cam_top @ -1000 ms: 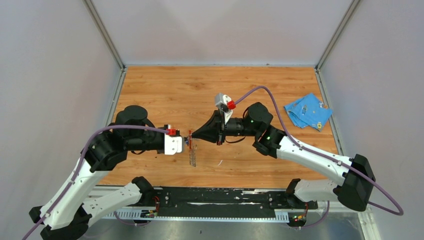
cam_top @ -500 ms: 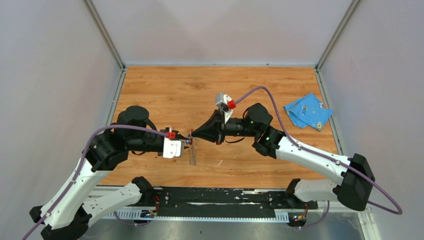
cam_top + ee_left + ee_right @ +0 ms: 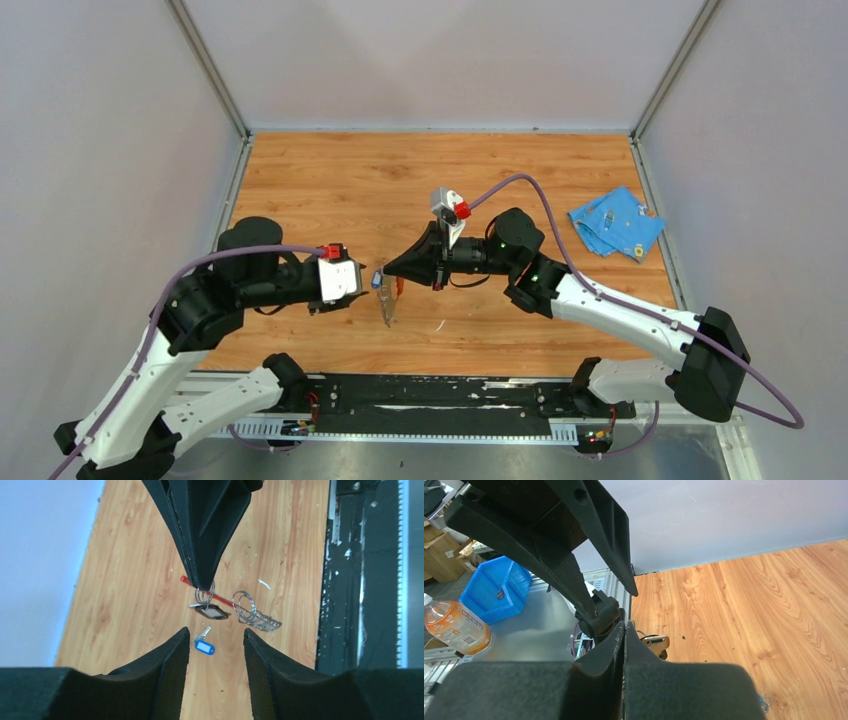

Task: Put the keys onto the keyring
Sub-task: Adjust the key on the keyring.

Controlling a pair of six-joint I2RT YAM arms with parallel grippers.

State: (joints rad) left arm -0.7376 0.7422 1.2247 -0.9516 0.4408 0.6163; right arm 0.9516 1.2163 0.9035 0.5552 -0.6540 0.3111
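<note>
Left wrist: black-headed key (image 3: 212,611) on metal ring (image 3: 204,595), blue-headed key (image 3: 203,645) apart

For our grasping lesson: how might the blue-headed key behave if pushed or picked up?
The blue-headed key looks tiny and flat, so it is probably light and likelier to slide than roll. Its thin silver blade seems stiff, yet hard to pinch.

- A wood-grain worktop (image 3: 500,170) lies under even light.
- Plain pale walls (image 3: 440,60) close it in on the left, right and far sides, with metal posts (image 3: 208,65) at the far corners.
- A black rail (image 3: 450,392) runs along the near edge.
</note>
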